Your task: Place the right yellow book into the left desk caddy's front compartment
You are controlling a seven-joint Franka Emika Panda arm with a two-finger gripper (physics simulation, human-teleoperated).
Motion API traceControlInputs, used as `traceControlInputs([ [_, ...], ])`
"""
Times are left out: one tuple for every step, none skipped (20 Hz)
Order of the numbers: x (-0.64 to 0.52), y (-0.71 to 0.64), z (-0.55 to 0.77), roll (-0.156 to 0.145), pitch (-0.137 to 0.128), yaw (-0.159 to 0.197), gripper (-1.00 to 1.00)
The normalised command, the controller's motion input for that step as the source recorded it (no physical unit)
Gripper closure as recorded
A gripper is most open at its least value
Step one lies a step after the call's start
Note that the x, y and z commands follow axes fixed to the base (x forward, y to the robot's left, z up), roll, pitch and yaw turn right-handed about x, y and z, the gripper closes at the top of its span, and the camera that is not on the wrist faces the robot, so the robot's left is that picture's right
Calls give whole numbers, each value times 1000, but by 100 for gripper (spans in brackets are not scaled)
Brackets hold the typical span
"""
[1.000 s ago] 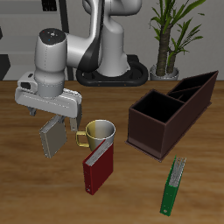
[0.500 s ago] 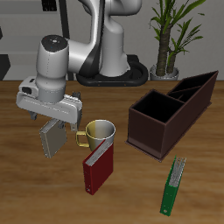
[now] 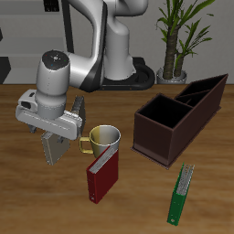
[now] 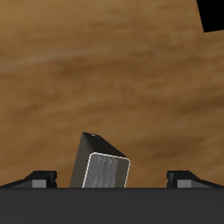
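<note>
The right yellow book [image 3: 55,150], grey with olive-yellow edges, stands tilted on the wooden table beside a mug. My gripper [image 3: 58,137] hangs right over it, open, with a finger on either side of the book's top. In the wrist view the book [image 4: 101,166] rises between my two wide-apart fingertips [image 4: 39,178], and the gripper [image 4: 112,178] does not touch it. The left desk caddy [image 3: 155,137], a long maroon-brown box with inner dividers, sits across the table, well away from the gripper.
A yellow-green mug [image 3: 104,138] stands close to the book. A red book [image 3: 101,175] leans just in front of the mug. A thin book with a green edge [image 3: 183,192] lies near the table's front edge. A potted plant [image 3: 178,37] stands at the back.
My gripper has come down and tilted onto the top of the grey-yellow book. The book and the other things have not moved.
</note>
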Motion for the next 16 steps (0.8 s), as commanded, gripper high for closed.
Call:
traceControlInputs([
  [-47,-163,-298,-161,-11,-78,100],
  [196,-6,-216,120,76,21,100],
  [-17,-57,-121,-27,3,-14,100],
  [-16,63,-108,7,14,-42,100],
  [7,109,-66,26,10,18,100],
  [-27,66,-23,27,11,-8,100],
  [-6,72,44,22,-7,-11,100],
  [-41,92,55,20,-7,-12,100],
  [25,90,82,14,-1,-24,100],
  [-25,229,148,37,-15,-38,100],
  [-6,170,171,42,-35,41,100],
  [-41,42,11,0,0,0,100],
  [-93,178,374,9,-53,-58,100],
  [-47,116,305,16,-26,-17,100],
  [-73,38,504,-34,-49,26,100],
  [-75,27,554,-13,-64,30,100],
])
